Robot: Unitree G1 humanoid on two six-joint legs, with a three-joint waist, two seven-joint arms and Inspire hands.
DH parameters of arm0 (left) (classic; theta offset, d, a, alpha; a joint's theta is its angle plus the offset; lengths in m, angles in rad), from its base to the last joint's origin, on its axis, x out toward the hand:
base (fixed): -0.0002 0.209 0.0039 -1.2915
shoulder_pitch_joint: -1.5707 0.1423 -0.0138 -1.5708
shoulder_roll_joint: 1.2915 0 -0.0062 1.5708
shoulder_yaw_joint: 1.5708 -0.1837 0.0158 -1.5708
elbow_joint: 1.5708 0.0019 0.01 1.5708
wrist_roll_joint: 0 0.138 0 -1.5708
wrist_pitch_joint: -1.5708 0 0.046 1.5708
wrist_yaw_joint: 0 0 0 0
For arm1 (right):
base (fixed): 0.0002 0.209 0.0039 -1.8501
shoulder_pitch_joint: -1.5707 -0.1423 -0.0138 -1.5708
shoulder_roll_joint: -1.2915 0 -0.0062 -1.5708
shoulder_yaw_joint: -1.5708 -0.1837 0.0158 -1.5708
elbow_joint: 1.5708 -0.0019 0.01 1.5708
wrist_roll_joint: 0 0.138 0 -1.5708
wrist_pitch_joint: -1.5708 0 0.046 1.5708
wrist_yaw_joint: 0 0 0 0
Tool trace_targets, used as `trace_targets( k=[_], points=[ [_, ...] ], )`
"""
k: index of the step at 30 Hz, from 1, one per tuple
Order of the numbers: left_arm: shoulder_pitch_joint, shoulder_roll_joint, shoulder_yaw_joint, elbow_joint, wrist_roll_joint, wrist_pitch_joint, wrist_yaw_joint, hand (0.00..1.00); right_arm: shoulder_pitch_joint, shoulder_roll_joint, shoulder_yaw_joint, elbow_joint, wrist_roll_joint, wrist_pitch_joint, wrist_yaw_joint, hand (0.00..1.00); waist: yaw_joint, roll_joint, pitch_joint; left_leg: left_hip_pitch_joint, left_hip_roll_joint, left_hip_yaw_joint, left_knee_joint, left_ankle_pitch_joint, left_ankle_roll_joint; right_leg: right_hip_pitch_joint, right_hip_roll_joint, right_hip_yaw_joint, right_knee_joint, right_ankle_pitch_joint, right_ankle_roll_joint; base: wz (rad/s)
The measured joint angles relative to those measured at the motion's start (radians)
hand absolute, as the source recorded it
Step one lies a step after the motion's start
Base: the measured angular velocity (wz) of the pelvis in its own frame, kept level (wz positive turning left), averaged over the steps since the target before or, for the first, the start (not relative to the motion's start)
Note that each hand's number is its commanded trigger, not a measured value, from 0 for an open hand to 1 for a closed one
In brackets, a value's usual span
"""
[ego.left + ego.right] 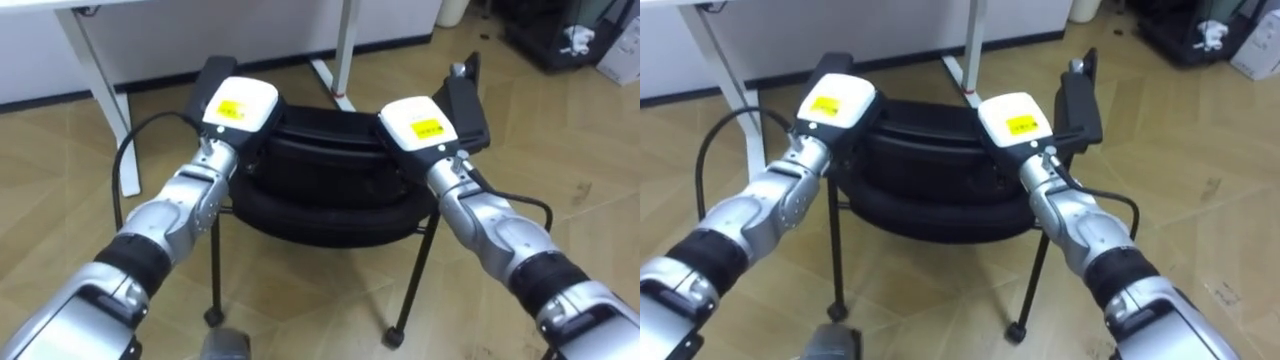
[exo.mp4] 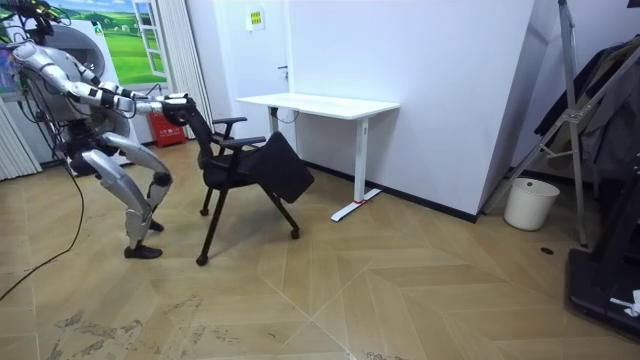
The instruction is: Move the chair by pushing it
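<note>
My left robot hand (image 1: 238,105) and my right robot hand (image 1: 425,125) both lie on the top edge of the chair's (image 1: 330,185) back, one toward each end. Whether either is grasping it or only pressing on it, I cannot tell. The black chair stands on the wooden floor (image 1: 300,300) directly in front of me, arms stretched out to it. Beyond the chair, a white worktop (image 2: 320,103) stands against the wall (image 2: 440,80).
</note>
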Motion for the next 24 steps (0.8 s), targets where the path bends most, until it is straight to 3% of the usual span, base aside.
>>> trace_targets(
  k=[2, 3, 4, 5, 8, 10, 14, 16, 21, 22, 23, 24],
  points=[
    [0.004, 0.003, -0.005, 0.001, -0.001, 0.003, 0.017, 1.0, -0.003, -0.006, 0.019, -0.004, 0.02, 0.003, -0.004, 1.0, -0.008, -0.003, -0.0018, 0.017, -0.028, 0.033, -0.15, -0.104, -0.024, 0.013, -0.004, -0.009, -0.016, -0.003, 0.004, 0.14],
    [0.005, 0.002, -0.006, -0.001, -0.001, 0.004, 0.02, 1.0, -0.003, -0.006, 0.024, -0.007, 0.021, 0.007, -0.005, 1.0, -0.009, -0.004, -0.0025, 0.024, -0.033, 0.041, -0.189, -0.121, -0.024, 0.015, -0.004, -0.01, -0.021, -0.004, 0.005, 0.18],
    [0.005, -0.001, -0.006, -0.001, -0.001, 0.007, 0.026, 1.0, -0.003, -0.003, 0.03, -0.016, 0.023, 0.013, -0.006, 1.0, -0.016, 0.002, -0.0011, 0.035, -0.052, 0.043, -0.267, -0.146, -0.027, 0.016, -0.006, -0.018, -0.033, -0.006, 0.009, 0.23],
    [0.0, -0.002, -0.005, -0.001, 0.0, 0.009, 0.035, 1.0, -0.004, -0.007, 0.029, -0.026, 0.023, 0.019, -0.009, 1.0, -0.024, -0.001, -0.0044, 0.047, -0.06, 0.055, -0.357, -0.163, -0.031, 0.016, -0.006, -0.031, -0.051, -0.002, 0.016, 0.26],
    [-0.01, -0.009, 0.006, -0.001, 0.002, 0.024, 0.04, 1.0, -0.016, -0.005, 0.032, -0.029, 0.019, 0.035, -0.019, 1.0, -0.032, 0.005, -0.0046, 0.093, -0.077, 0.105, -0.587, -0.164, -0.034, 0.015, -0.006, -0.045, -0.067, -0.002, 0.016, 0.14],
    [-0.015, -0.012, 0.007, -0.002, 0.002, 0.034, 0.042, 1.0, -0.024, -0.005, 0.035, -0.025, 0.021, 0.041, -0.027, 1.0, -0.032, 0.006, -0.0059, 0.108, -0.097, 0.127, -0.66, -0.164, -0.034, 0.017, -0.005, -0.047, -0.067, -0.009, 0.02, 0.04],
    [-0.017, -0.011, 0.013, -0.026, 0.002, 0.059, 0.041, 1.0, -0.044, -0.006, 0.041, -0.024, 0.02, 0.053, -0.03, 1.0, -0.03, 0.004, -0.0063, 0.119, -0.126, 0.138, -0.695, -0.177, -0.01, 0.019, -0.014, -0.047, -0.076, -0.027, 0.038, 0.04],
    [0.003, -0.009, 0.026, -0.052, 0.008, 0.07, 0.039, 1.0, -0.045, -0.006, 0.049, -0.024, 0.019, 0.055, -0.039, 1.0, -0.027, 0.003, -0.0077, 0.123, -0.126, 0.149, -0.694, -0.189, 0.006, 0.03, -0.015, -0.049, -0.083, -0.038, 0.043, 0.05],
    [0.044, -0.006, 0.039, -0.105, 0.026, 0.094, 0.03, 1.0, -0.044, -0.007, 0.077, -0.019, 0.029, 0.058, -0.049, 1.0, -0.001, -0.025, -0.0136, 0.18, -0.144, 0.188, -0.72, -0.225, 0.023, 0.101, -0.034, -0.075, -0.119, -0.057, 0.049, 0.12],
    [0.052, -0.005, 0.047, -0.125, 0.035, 0.1, 0.028, 1.0, -0.044, -0.005, 0.084, -0.017, 0.033, 0.058, -0.05, 1.0, 0.019, -0.033, -0.0147, 0.198, -0.143, 0.201, -0.723, -0.246, 0.027, 0.127, -0.052, -0.118, -0.13, -0.061, 0.062, -0.07],
    [0.067, -0.003, 0.049, -0.131, 0.037, 0.105, 0.032, 1.0, -0.05, -0.003, 0.093, -0.011, 0.034, 0.06, -0.051, 1.0, 0.034, -0.035, -0.0167, 0.205, -0.144, 0.202, -0.709, -0.27, 0.025, 0.138, -0.082, -0.182, -0.091, -0.062, 0.11, -0.05],
    [0.073, -0.003, 0.051, -0.128, 0.037, 0.105, 0.034, 1.0, -0.054, -0.001, 0.1, -0.006, 0.035, 0.063, -0.053, 1.0, 0.035, -0.032, -0.0164, 0.206, -0.144, 0.201, -0.694, -0.279, 0.026, 0.137, -0.105, -0.22, -0.042, -0.051, 0.138, 0.21]
  ],
)
